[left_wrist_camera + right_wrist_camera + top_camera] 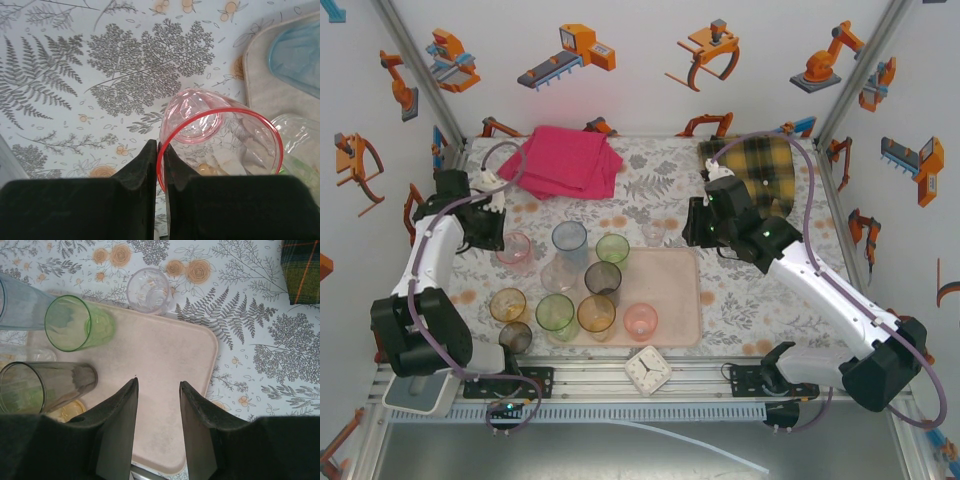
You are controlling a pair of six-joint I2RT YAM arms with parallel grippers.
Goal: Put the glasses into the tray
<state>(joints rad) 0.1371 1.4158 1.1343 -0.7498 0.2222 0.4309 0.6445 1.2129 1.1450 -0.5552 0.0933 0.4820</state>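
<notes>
My left gripper is shut on the rim of a pink glass, one finger inside and one outside. That pink glass hangs just above the tablecloth left of the pale-pink tray, held by my left gripper. On the tray stand a blue glass, a green glass, a smoky glass and several more. A small clear glass stands just behind the tray. My right gripper hangs open over the tablecloth behind the tray's back right corner, with nothing between its fingers.
A magenta folded cloth lies at the back left and a plaid cloth at the back right. A white clock sits at the front edge. An amber glass and a dark glass stand left of the tray.
</notes>
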